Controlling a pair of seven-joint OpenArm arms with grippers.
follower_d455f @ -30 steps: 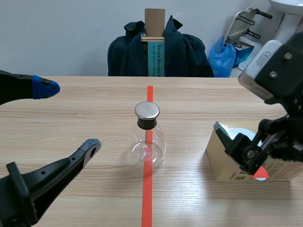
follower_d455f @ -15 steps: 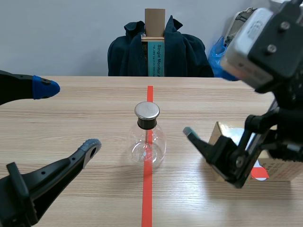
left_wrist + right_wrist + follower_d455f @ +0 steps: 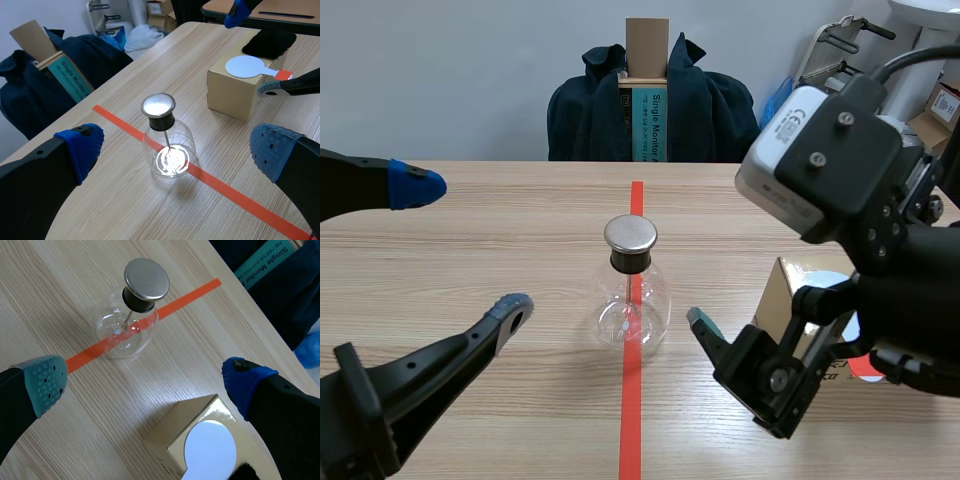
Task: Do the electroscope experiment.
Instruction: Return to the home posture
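Note:
The electroscope [image 3: 632,290] is a clear glass flask with a round metal cap, standing on the red tape line at mid-table. My left gripper [image 3: 462,250] is open at the left, its blue and grey pads wide apart and clear of the flask. In the left wrist view the flask [image 3: 167,145] stands ahead of the spread fingers. My right gripper [image 3: 146,380] is open and empty, raised to the right of the flask [image 3: 131,315]. Its lower fingertip [image 3: 701,325] hangs just right of the glass, not touching.
A cardboard box [image 3: 235,95] stands at the right with a white disc paddle [image 3: 244,66] with a red handle on top. Something black and fuzzy [image 3: 270,42] lies past it. A chair with a dark jacket [image 3: 655,105] sits behind the far table edge.
My right arm has swung left from over the box toward the flask, now covering much of the box. The left arm and the flask have not moved.

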